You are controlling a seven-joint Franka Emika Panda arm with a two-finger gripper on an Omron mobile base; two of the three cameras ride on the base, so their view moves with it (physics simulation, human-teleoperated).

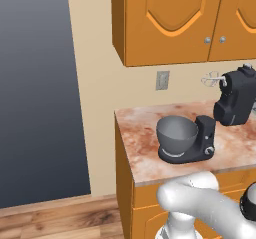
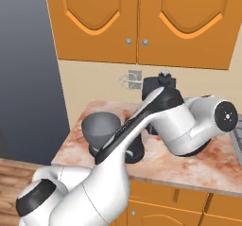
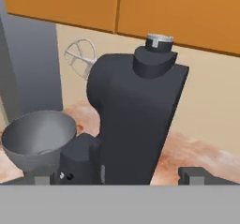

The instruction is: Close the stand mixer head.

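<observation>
The gripper (image 3: 119, 176) sits right in front of the stand mixer head (image 3: 133, 120), and its two tips are spread apart with nothing between them. The head is tipped up, standing tall near the counter's (image 1: 145, 160) left end. Its wire whisk (image 1: 212, 79) points left, along the wall. The grey bowl (image 1: 176, 133) sits below, closer to the counter's front edge.
</observation>
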